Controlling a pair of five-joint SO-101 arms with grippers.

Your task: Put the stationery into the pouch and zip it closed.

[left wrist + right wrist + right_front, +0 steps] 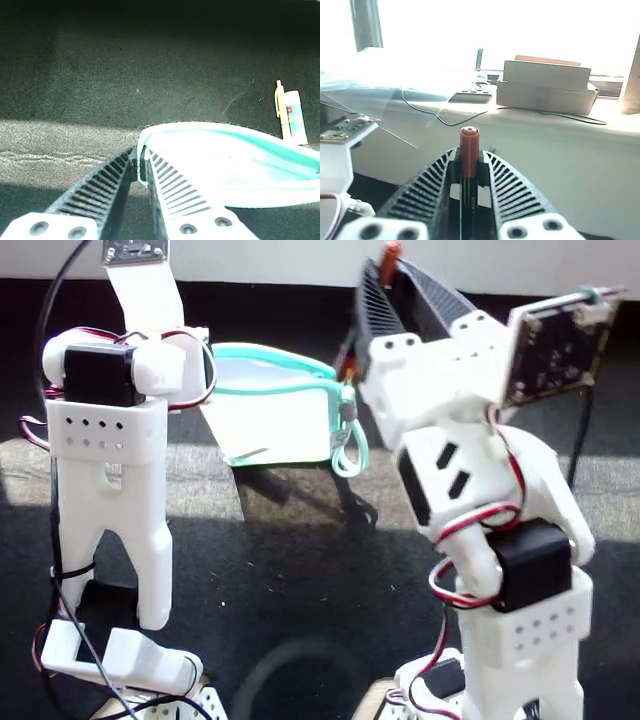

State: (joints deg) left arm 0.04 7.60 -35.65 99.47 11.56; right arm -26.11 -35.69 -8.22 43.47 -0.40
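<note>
Dark table [100,75]: left gripper [140,154] pinches one pouch [225,165], right gripper [469,156] one pen [469,137]

The right hand [470,156] hides most of the pen [469,142].

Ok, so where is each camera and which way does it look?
High view: above the table, looking down; the left arm and right arm show.
Left wrist view: on the left wrist, looking down at the table; left gripper clamps the pouch.
Right wrist view: on the right wrist, facing the wall; right gripper holds a red-capped pen.
Shared: high and left wrist views both show the pouch.
</note>
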